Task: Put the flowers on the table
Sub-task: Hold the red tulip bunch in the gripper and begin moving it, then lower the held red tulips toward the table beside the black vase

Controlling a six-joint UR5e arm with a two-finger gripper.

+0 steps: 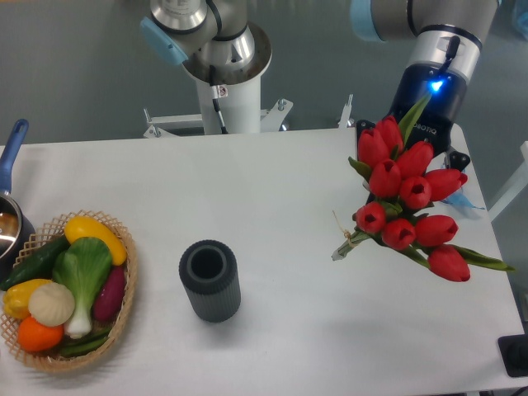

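The flowers (406,198), a bunch of red tulips with green leaves and tied stems, hang tilted over the right side of the white table (289,190). The blooms face up and right, and the stem ends (342,247) point down and left, well above the tabletop. My gripper (442,153) comes down from the back right, right behind the blooms. Its fingers are mostly hidden by the tulips, and it seems to be shut on the bunch and holding it up.
A dark grey ribbed vase (209,280) stands upright at the centre front. A wicker basket (124,305) of vegetables sits at the front left, with a pot (10,223) with a blue handle behind it. The arm's base (223,74) stands behind the table. The table's right edge is close to the blooms.
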